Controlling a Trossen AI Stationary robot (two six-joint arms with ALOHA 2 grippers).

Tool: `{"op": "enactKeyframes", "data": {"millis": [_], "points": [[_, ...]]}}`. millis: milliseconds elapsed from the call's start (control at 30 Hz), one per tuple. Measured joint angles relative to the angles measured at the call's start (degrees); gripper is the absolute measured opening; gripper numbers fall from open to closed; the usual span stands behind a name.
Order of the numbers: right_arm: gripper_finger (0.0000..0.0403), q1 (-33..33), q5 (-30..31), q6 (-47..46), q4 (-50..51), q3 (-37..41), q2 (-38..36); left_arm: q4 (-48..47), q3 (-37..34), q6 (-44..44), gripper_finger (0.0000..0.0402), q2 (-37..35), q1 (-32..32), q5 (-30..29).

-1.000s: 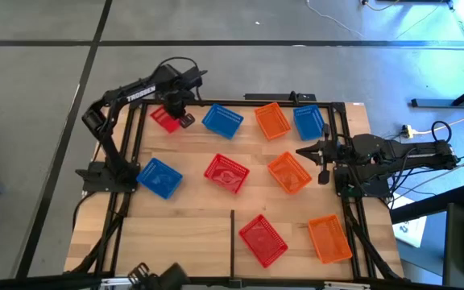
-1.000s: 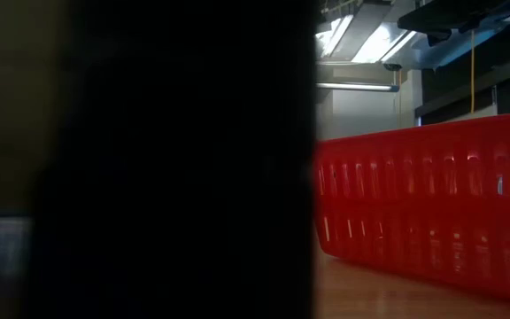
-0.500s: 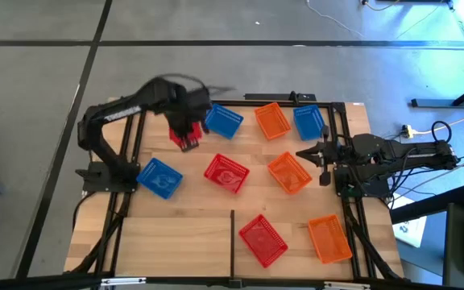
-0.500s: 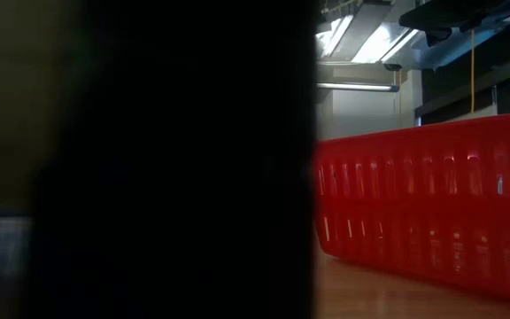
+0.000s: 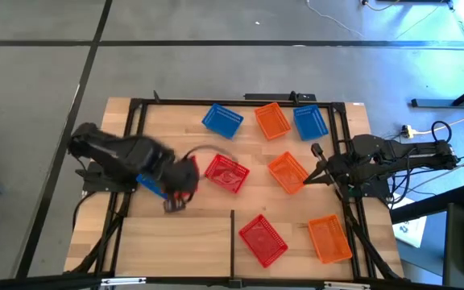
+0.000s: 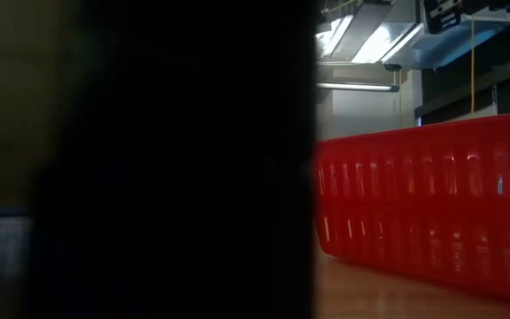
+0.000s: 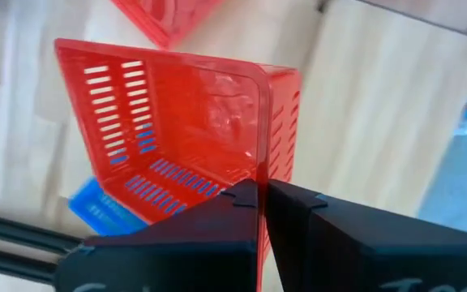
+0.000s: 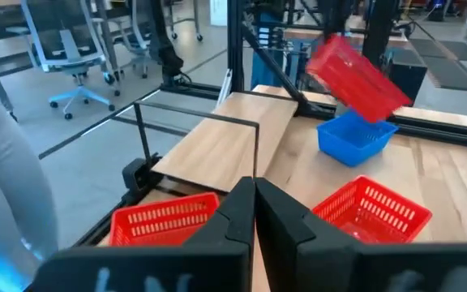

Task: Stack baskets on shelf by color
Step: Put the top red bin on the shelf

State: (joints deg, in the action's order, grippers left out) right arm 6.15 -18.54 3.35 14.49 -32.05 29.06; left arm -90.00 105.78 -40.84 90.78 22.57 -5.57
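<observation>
transport: left end effector (image 7: 259, 195) pinching a red basket (image 7: 185, 122) by its wall, lifted clear of the table (image 5: 200, 234) for carrying; right end effector (image 8: 254, 191) pressed together

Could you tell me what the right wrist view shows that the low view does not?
Only the right wrist view shows the left gripper's red basket carried tilted above a blue basket, plus the shut right gripper. Only the low view shows a dark upright blocking its left half. Both show a red basket resting on the wooden tabletop.
</observation>
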Motion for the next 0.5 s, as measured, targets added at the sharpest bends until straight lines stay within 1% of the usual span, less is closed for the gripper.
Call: {"op": "enactKeyframes", "data": {"millis": [100, 333, 400, 500], "points": [[0.0016, 0.0, 0.0, 1.47, 1.07, 0.0, 0.0, -0.02, 0.0, -7.36, 0.0, 0.0, 7.53, -1.33], [0.0016, 0.0, 0.02, 6.1, 1.39, 0.0, 0.02, 0.02, 0.0, -26.34, 0.0, 1.0, 24.24, -1.56], [0.0016, 0.0, 0.02, 6.14, 1.37, 0.0, 0.02, -0.02, 0.0, -31.33, 0.0, 1.72, 28.07, -1.55], [0.0016, 0.0, 0.02, 6.14, 1.37, 0.0, 0.02, -0.01, 0.0, -36.57, 0.0, 3.8, 33.06, -1.27]]}}
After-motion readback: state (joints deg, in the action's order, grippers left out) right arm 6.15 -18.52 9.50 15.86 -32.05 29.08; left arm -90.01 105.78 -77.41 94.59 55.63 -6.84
